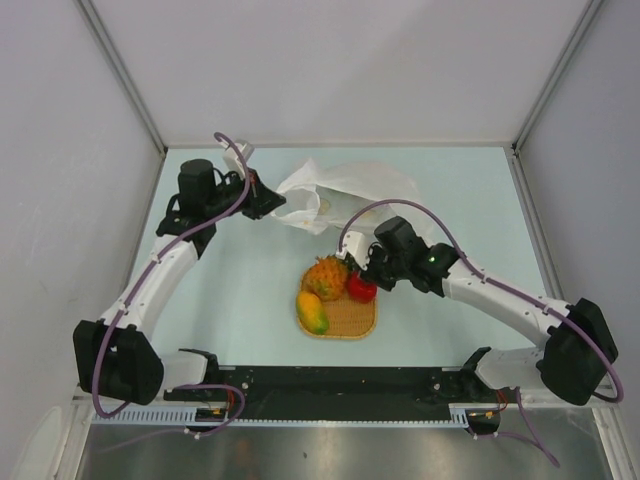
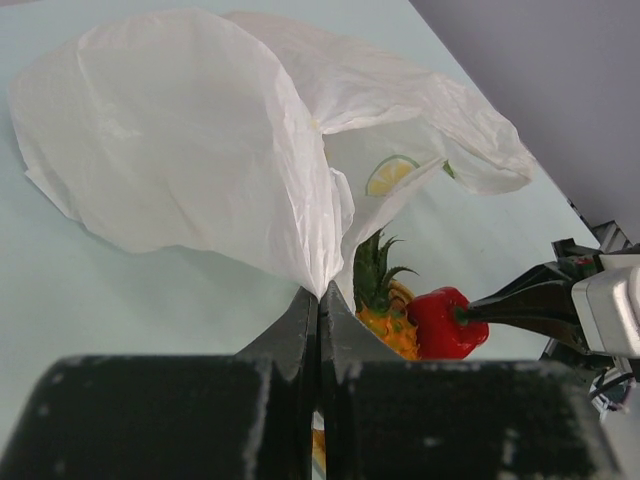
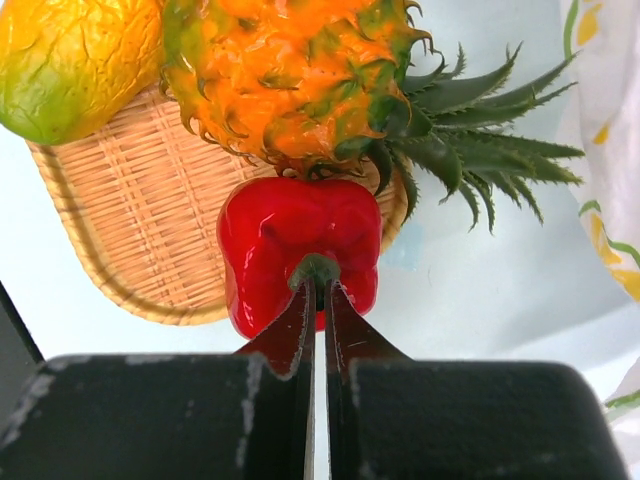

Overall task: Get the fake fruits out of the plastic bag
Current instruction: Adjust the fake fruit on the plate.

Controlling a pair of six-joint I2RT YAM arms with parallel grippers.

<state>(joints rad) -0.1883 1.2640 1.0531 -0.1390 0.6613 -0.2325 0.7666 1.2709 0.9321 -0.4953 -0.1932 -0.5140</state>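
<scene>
Left arm: stretched forward up the left side, wrist turned inward. Left gripper: jaws pinched tight on a bag fold.
Right arm: reaching in from the right, low toward centre. Right gripper: clamped on the pepper stem, fingers nearly touching.

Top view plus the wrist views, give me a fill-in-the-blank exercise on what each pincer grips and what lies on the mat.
1. The right pincer is shut on the green stem of the red ____.
2. The left pincer is shut on a fold of the white plastic ____.
3. On the woven mat, beside the pineapple, lies the yellow-green ____.
Missing words: pepper; bag; mango.
</scene>
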